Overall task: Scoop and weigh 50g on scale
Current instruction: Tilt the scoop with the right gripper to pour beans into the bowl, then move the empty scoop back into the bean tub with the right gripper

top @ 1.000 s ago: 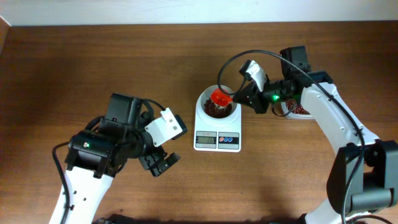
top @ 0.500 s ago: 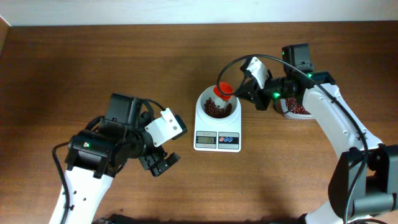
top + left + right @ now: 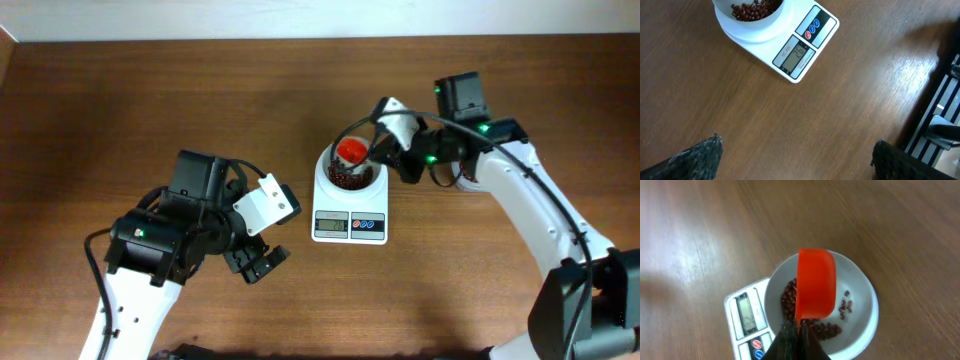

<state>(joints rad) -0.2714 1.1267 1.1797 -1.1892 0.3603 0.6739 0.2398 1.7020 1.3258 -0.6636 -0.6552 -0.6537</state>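
Scale (image 3: pixel 785 40) digits show legibly at left wrist, blurred overhead.

L arm (image 3: pixel 150 245) is seen at lower left of overhead frame, elbow bent, wrist turned toward lower centre. L gripper (image 3: pixel 262 262) is held wide open, high over the tabletop; its fingers (image 3: pixel 695 159) are seen far apart at both bottom corners of wrist view. R arm (image 3: pixel 525 195) is stretched from lower right edge up toward frame centre. R gripper (image 3: pixel 383 153) is clamped tight on orange-red scoop (image 3: pixel 815 282) by its handle, fingertips (image 3: pixel 790 342) pressed together at bottom centre of wrist view.
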